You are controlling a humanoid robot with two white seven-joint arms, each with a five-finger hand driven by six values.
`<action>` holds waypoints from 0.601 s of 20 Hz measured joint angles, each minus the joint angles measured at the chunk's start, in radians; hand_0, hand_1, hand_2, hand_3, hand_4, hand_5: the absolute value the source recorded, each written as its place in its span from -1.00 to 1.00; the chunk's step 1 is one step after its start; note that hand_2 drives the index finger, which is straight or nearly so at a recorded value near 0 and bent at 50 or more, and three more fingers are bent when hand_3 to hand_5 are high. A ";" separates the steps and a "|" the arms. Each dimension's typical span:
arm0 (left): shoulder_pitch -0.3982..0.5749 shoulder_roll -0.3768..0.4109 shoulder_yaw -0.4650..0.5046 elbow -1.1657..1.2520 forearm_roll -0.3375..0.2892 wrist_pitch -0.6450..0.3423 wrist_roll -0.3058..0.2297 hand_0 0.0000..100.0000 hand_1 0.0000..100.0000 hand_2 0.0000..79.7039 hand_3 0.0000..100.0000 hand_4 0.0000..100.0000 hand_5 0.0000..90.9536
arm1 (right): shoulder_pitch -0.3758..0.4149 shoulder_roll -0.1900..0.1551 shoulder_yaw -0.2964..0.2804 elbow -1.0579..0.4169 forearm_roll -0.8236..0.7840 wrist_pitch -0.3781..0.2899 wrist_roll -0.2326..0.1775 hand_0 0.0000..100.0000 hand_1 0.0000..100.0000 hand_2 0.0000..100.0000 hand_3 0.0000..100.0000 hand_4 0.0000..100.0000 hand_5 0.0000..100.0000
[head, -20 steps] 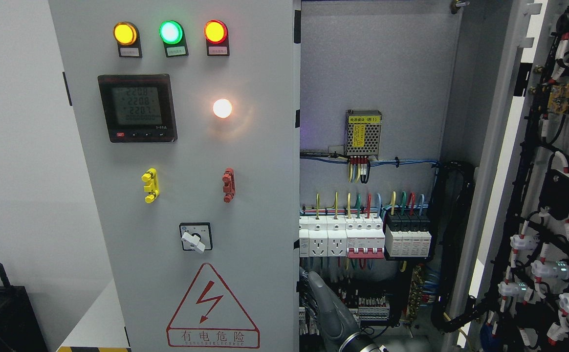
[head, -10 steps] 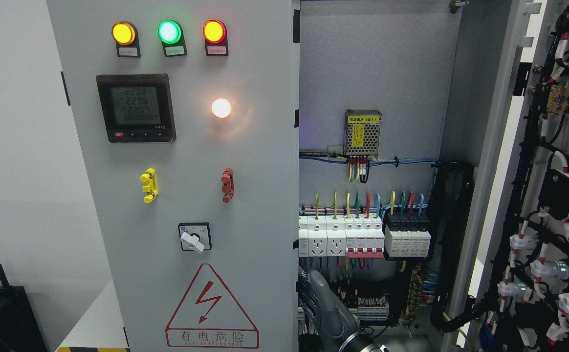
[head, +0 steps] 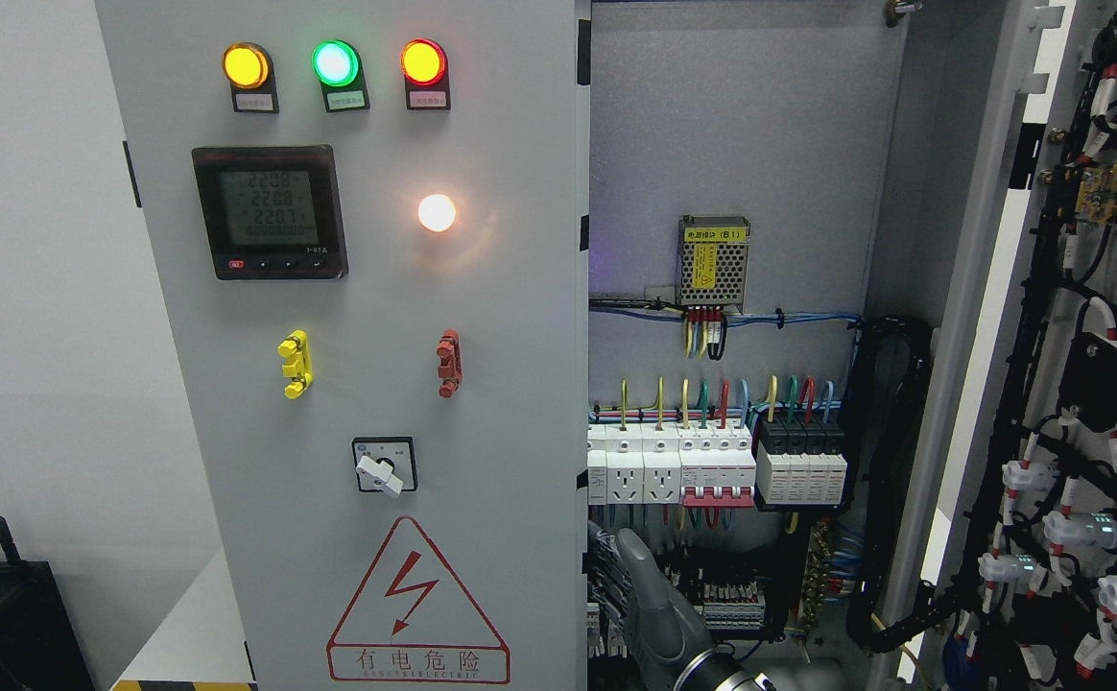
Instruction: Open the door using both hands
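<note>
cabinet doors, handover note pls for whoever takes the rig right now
Hands: one grey robot hand shows at the bottom edge, by the free edge of the left door; which arm it belongs to and its finger state cannot be told. No other hand shows.
Things: the grey left door with lamps, meter and warning triangle faces the camera, covering its half. The right door with black wiring on its inside is swung out, exposing the breakers.
Done: right door open.
Left: open the left door.

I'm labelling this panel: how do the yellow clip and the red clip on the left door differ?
The yellow clip sits on the left, under the meter; the red clip sits on the right, under the white lamp. The yellow clip looks bright, the red clip duller. Both are upright, at the same height, and alike in shape.
</note>
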State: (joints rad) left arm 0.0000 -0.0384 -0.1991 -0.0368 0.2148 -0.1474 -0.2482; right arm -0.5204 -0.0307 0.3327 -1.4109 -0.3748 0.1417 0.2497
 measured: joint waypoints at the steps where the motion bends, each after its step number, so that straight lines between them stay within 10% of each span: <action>1: 0.000 0.000 0.000 0.000 0.000 0.000 0.000 -1.00 -1.00 -1.00 -1.00 -0.91 -1.00 | 0.000 -0.002 0.000 0.000 0.000 0.000 0.000 -1.00 -1.00 -1.00 -1.00 -1.00 -1.00; 12: 0.000 0.000 0.000 0.000 0.000 0.000 0.000 -1.00 -1.00 -1.00 -1.00 -0.91 -1.00 | -0.001 -0.015 -0.001 0.002 -0.005 0.000 0.040 -1.00 -1.00 -1.00 -1.00 -1.00 -1.00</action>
State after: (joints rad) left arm 0.0000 -0.0384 -0.1989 -0.0368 0.2148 -0.1473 -0.2482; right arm -0.5210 -0.0458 0.3317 -1.4092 -0.3794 0.1416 0.2894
